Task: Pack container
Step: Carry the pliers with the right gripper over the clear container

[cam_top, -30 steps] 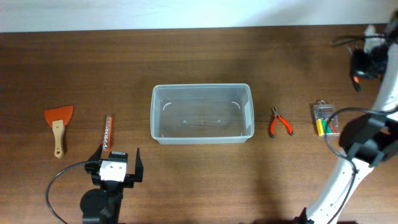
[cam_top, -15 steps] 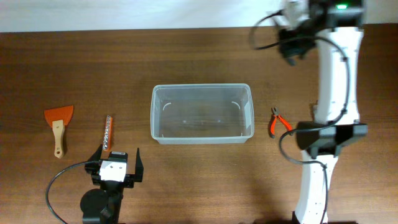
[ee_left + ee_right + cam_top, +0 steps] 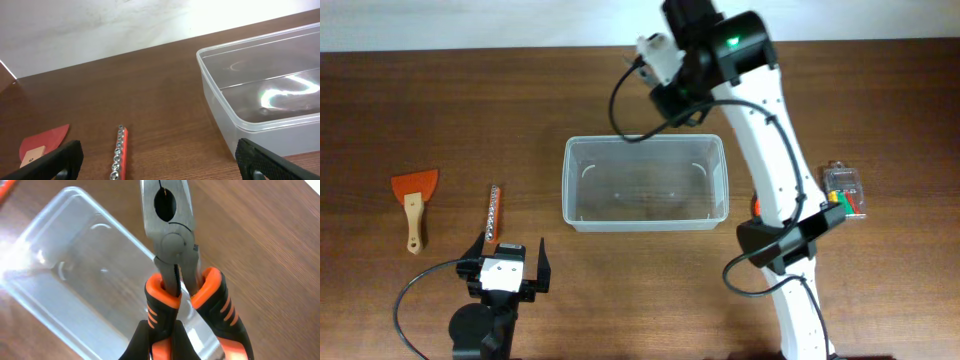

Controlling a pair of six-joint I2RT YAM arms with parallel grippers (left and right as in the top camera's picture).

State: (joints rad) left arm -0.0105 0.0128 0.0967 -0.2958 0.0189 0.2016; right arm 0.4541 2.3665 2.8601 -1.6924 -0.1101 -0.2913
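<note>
Roughly in the middle of the tabletop sits the container (image 3: 645, 141), its long sides running parallel to the near and far edges, with nothing visible inside it. The right gripper (image 3: 670, 92) hangs above the strip of table (image 3: 440, 110) between the container's far rim and the far edge. In its wrist view it is clamped on a pair of pliers (image 3: 172, 244). The orange handles are nearest the camera, and the steel nose points away across one rim of the container (image 3: 60, 275).

Over by the near edge, toward the near-left corner, the left gripper (image 3: 510, 255) is spread wide and holds nothing. In its wrist view, both fingers (image 3: 65, 161) sit at the bottom corners of the picture, with a red strip of sockets on the wood between them. Just beyond the gripper, the strip lies flat, pointing toward the far edge. A scraper (image 3: 413, 205) with an orange blade and a wooden handle lies nearer the left edge, apart from the strip. Toward the right edge, a small clear case (image 3: 844, 190) with yellow, green and red pieces rests on the wood, well apart from the container.
</note>
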